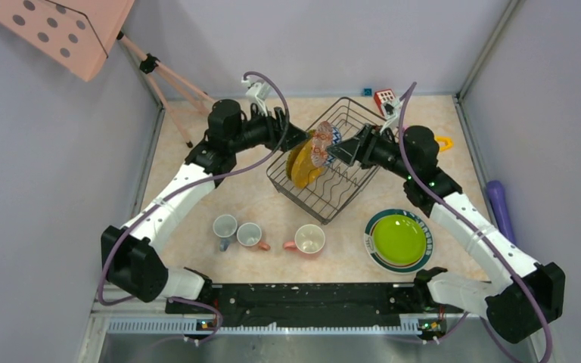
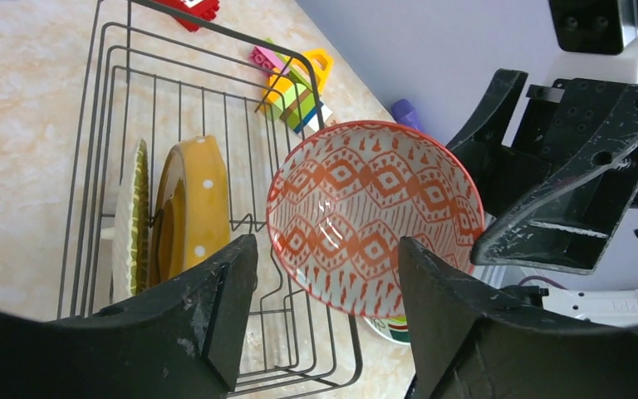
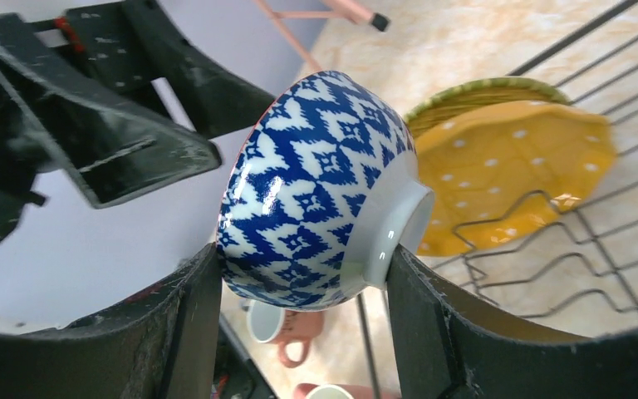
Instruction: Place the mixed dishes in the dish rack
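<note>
The patterned bowl [image 1: 321, 144] is on its side, held over the dish rack [image 1: 325, 193]. It is red-patterned inside [image 2: 374, 216] and blue-patterned outside [image 3: 316, 191]. My right gripper [image 3: 303, 307] is shut on it, one finger at the rim and one at the foot. My left gripper [image 2: 328, 316] is open and faces the bowl's inside from the left without touching it. A yellow dotted plate [image 2: 193, 204] and a ribbed yellow-green plate [image 2: 131, 216] stand on edge in the rack. A grey mug [image 1: 225, 227] and two pink mugs [image 1: 251, 235] [image 1: 309, 239] stand on the table.
A lime-green plate [image 1: 399, 239] lies on the white plate with dark green rim [image 1: 373, 224] at the front right. A purple cylinder [image 1: 497, 204] lies by the right wall. Colourful toy blocks [image 2: 295, 83] sit beyond the rack. A pink stand [image 1: 170, 79] is at the back left.
</note>
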Action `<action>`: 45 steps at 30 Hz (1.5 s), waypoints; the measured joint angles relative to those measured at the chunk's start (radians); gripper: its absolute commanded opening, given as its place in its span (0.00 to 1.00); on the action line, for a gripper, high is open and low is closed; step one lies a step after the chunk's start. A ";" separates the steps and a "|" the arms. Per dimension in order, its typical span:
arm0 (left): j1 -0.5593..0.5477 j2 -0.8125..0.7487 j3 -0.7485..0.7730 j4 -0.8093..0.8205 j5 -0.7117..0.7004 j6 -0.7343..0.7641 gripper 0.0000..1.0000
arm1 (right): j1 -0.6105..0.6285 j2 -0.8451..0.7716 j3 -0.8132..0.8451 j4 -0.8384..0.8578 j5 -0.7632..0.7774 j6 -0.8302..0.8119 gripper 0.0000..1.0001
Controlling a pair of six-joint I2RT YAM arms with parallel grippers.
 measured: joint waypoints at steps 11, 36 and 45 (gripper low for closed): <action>0.006 -0.056 0.023 -0.214 -0.197 0.053 0.68 | -0.003 -0.026 0.133 -0.295 0.204 -0.300 0.00; 0.142 0.029 -0.261 -0.220 -0.332 -0.132 0.61 | -0.027 0.320 0.146 -0.104 0.309 -1.280 0.00; 0.175 0.122 -0.256 -0.216 -0.254 -0.150 0.43 | -0.080 0.471 0.146 -0.013 0.277 -1.497 0.00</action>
